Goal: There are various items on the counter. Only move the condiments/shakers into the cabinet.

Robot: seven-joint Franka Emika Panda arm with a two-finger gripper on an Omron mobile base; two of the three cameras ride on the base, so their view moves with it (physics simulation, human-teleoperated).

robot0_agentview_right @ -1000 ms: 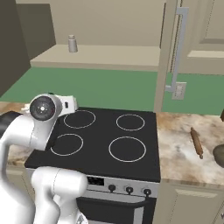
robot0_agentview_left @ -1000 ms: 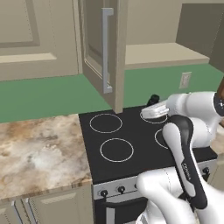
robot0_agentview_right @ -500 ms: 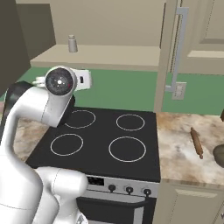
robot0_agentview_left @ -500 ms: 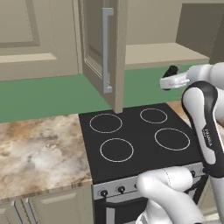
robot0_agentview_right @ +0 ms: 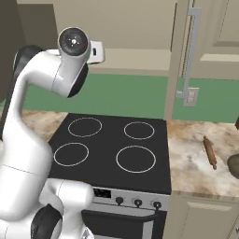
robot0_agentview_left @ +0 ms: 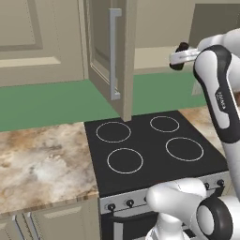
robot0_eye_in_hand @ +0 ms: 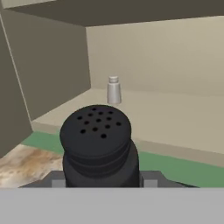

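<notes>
While raised before the cabinet (robot0_eye_in_hand: 183, 113), fingers (robot0_eye_in_hand: 57, 178) clamp the black shaker (robot0_eye_in_hand: 97, 142).

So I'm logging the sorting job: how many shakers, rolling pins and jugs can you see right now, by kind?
Shakers: 2, the black shaker in the gripper and the grey shaker on the cabinet shelf.
Rolling pins: 1, the rolling pin on the counter.
Jugs: 1, the jug, cut off at the picture's edge.
Total: 4

base views flank stovetop (robot0_agentview_left: 150, 145), hand view nears cabinet (robot0_eye_in_hand: 175, 109)
</notes>
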